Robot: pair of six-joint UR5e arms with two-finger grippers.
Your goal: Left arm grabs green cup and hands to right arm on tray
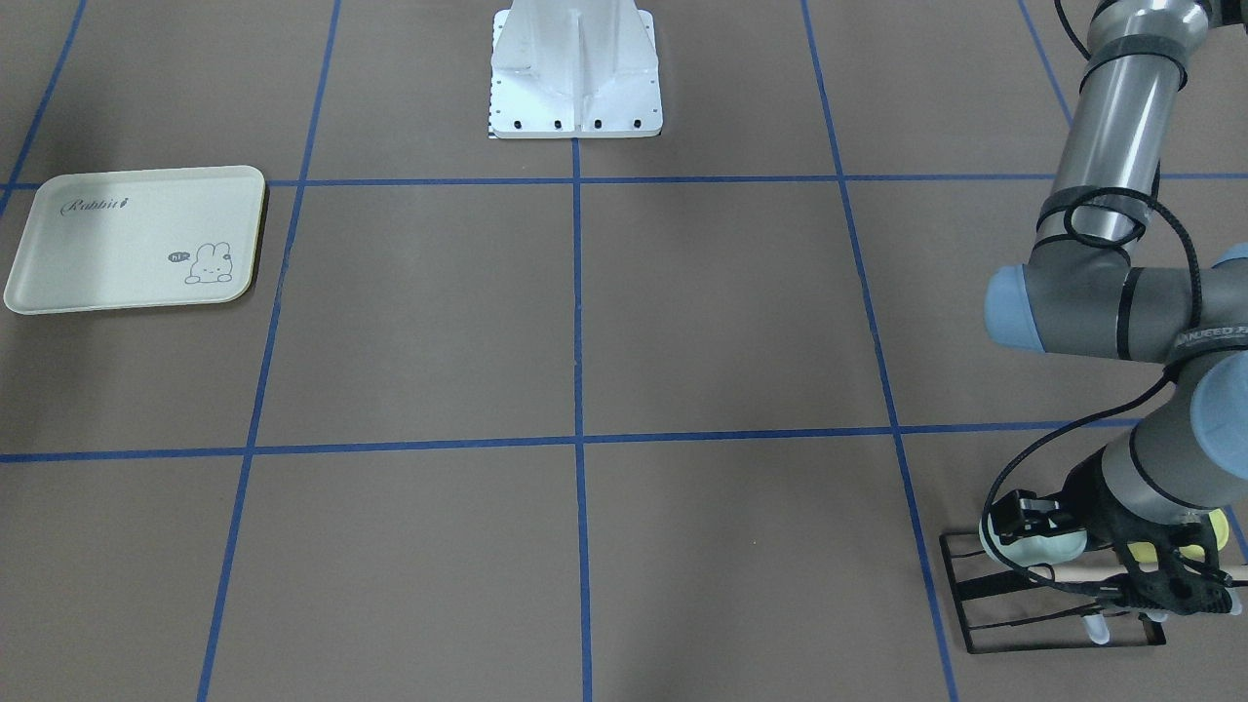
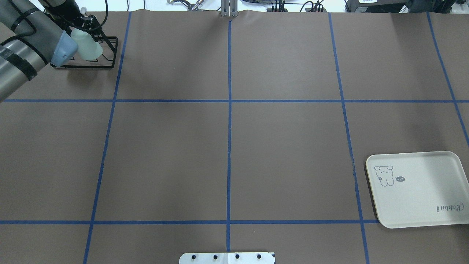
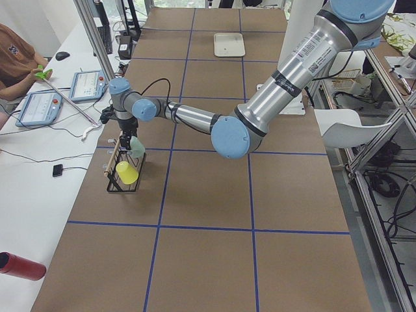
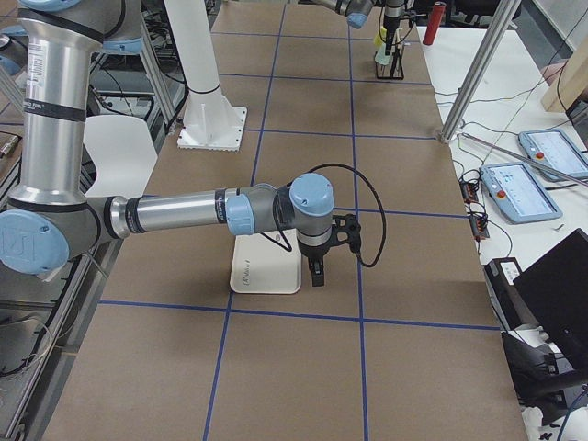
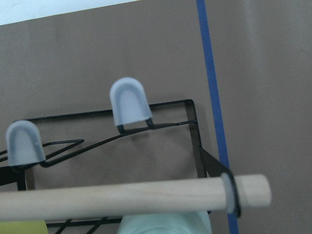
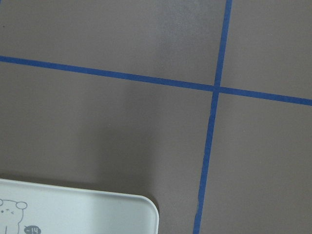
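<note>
The pale mint-green cup (image 1: 1035, 548) hangs on a black wire rack (image 1: 1053, 624) at the table's far left corner (image 2: 88, 46). My left gripper (image 1: 1165, 585) reaches down into the rack beside the cup, by the rack's wooden dowel (image 5: 122, 197). Its fingers are still open, so it grips nothing yet. The left wrist view shows only the cup's top (image 5: 165, 225) at the bottom edge. The cream rabbit tray (image 2: 421, 205) lies empty at the right. My right gripper (image 4: 317, 274) hovers by the tray's corner (image 6: 141, 207), and it is open.
A yellow-green cup (image 3: 127, 172) hangs on the same rack, next to the mint one. The white robot base (image 1: 575, 78) stands at the table's middle edge. A side table with pendants (image 3: 39, 104) and a person lies past the rack.
</note>
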